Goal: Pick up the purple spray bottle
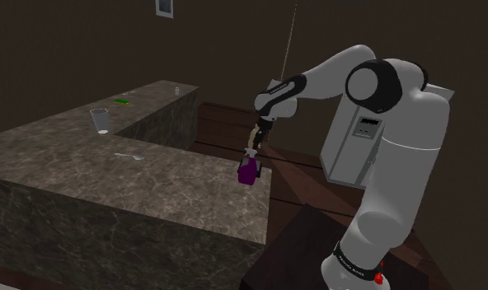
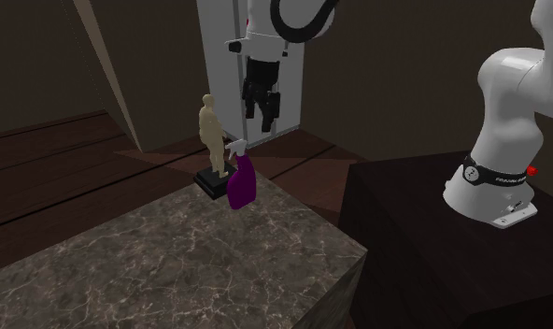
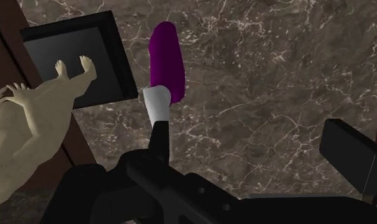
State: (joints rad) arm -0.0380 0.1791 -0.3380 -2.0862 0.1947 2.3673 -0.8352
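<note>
Released, my pincer point(image 3: 248, 130) hangs above the purple spray bottle point(image 3: 165, 60), likely light and slick; I'd clasp its flat sides.

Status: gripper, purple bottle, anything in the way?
Gripper open, no contact. Purple spray bottle upright below it, near counter edge. Figurine on black base close beside bottle; probably tight for one finger.
</note>
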